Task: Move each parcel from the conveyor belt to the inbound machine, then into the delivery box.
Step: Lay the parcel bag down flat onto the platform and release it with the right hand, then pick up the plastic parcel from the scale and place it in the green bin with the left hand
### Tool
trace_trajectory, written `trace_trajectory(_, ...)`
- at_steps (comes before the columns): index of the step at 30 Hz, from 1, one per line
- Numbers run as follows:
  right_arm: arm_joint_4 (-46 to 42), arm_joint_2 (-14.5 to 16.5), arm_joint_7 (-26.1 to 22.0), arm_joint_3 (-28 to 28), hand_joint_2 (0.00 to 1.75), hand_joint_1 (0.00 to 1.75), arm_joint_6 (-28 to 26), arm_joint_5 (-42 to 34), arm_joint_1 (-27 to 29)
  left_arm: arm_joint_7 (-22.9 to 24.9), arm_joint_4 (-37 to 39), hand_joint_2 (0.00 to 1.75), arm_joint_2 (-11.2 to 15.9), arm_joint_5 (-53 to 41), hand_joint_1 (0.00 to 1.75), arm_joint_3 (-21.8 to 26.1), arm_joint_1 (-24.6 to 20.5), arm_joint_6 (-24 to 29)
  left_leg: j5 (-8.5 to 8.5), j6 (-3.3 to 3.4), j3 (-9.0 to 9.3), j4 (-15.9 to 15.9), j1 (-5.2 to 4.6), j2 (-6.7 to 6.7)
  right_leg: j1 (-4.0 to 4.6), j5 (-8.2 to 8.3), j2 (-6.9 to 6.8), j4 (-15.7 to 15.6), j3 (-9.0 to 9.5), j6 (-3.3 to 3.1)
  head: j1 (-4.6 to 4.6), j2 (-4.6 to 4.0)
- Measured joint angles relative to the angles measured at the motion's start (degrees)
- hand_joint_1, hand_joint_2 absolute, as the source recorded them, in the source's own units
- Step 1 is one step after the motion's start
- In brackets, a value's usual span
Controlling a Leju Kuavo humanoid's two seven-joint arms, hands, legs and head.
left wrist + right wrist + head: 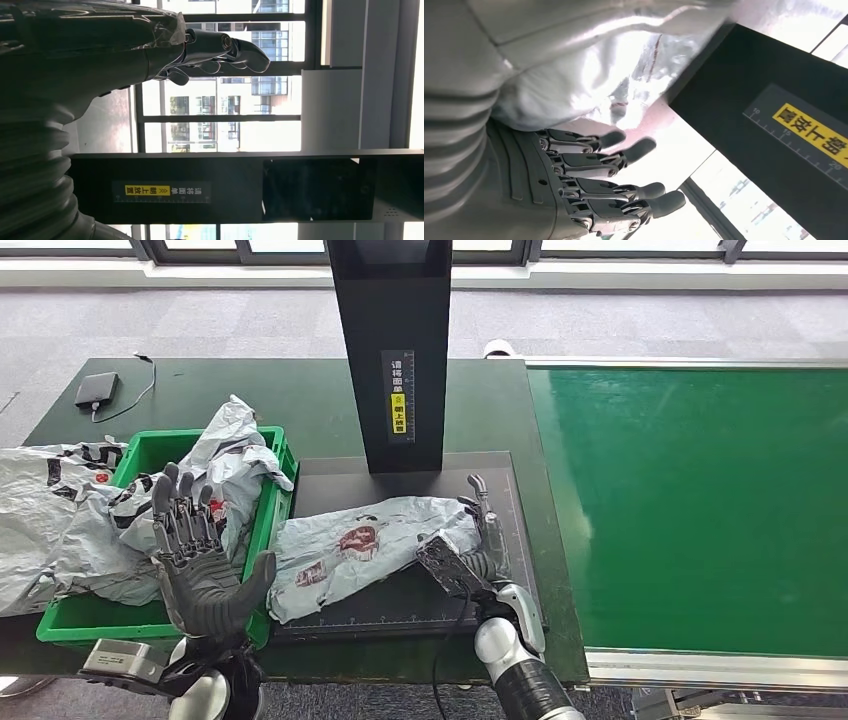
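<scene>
Right hand (594,185) fingers spread beside grey parcel (350,545); head view adds green crate (265,540).

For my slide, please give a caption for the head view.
Right hand beside grey parcel on scanner plate; left hand open over green box.

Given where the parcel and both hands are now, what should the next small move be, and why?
Probably the left hand reaches right to take the parcel: it lies on the machine's black plate beside the green box, the right hand touches its far end, and the left hand holds nothing.
</scene>
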Motion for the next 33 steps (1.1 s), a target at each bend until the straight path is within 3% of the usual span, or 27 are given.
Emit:
trace_trajectory(7, 0.77, 0.0, -1.8, -1.49, 0.0, 0.0, 0.43, -3.55, 0.06, -0.01, 0.97, 1.75, 0.0, -0.2, 0.0, 0.0, -0.16, -0.02, 0.0, 0.0, 0.01, 0.01, -0.01, 0.0, -0.01, 0.0, 0.0, 0.0, 0.0, 0.01, 0.0, 0.01)
trace_trajectory(12, -1.5, -0.02, -8.31, -4.04, 0.0, 0.0, 1.01, -14.76, 0.73, -0.01, 1.7, 1.75, 0.03, -0.66, 0.0, 0.0, -0.26, 0.71, 0.0, 0.0, 0.01, 0.01, -0.01, 0.01, -0.01, 0.01, 0.0, 0.0, 0.0, 0.01, 0.0, -0.01)
trace_trajectory(16, -4.22, -0.12, -10.6, -5.34, 0.0, 0.0, 1.02, -19.54, 1.23, -0.02, 1.85, 1.75, 0.05, -0.68, 0.0, 0.0, -0.28, 1.06, 0.0, 0.0, 0.01, 0.01, -0.01, 0.04, -0.01, 0.01, 0.01, 0.0, -0.03, 0.01, 0.0, 0.01)
trace_trajectory(22, -13.68, -0.39, -14.77, -5.86, 0.0, 0.0, -9.07, -23.22, 2.88, -0.02, 2.31, 1.75, 0.19, -1.2, 0.0, -0.35, -0.41, 2.28, -0.01, 0.0, 0.01, 0.01, -0.01, 0.08, -0.01, 0.01, 0.06, 0.0, -0.05, 0.0, 0.0, -0.01)
trace_trajectory(26, -19.22, -0.68, -14.99, -5.85, 1.75, 0.0, -13.47, -22.15, 3.96, -0.02, 3.34, 1.75, 0.32, -2.89, 0.0, -0.82, -0.75, 3.02, -0.01, 0.0, 0.01, 0.02, -0.03, 0.1, -0.02, 0.02, 0.1, -0.01, -0.11, 0.01, 0.0, 0.01)
trace_trajectory(29, -23.94, -0.94, -15.08, -5.43, 1.75, 0.0, -17.93, -19.01, 5.25, 0.02, 7.34, 1.75, 0.59, -9.65, 0.0, -1.94, -2.35, 6.39, 0.0, 0.01, 0.02, 0.02, -0.04, 0.02, -0.03, 0.02, 0.02, -0.01, -0.09, 0.01, 0.01, 0.01)
trace_trajectory(33, -30.26, -1.26, -15.1, -4.85, 1.75, 0.0, -18.85, -16.58, 7.27, 3.08, 18.17, 1.75, 0.69, -25.19, 0.0, -4.04, -7.22, 14.17, 0.01, 0.02, 0.02, 0.03, -0.06, 0.03, -0.05, 0.05, 0.02, -0.02, -0.07, 0.03, 0.01, 0.0)
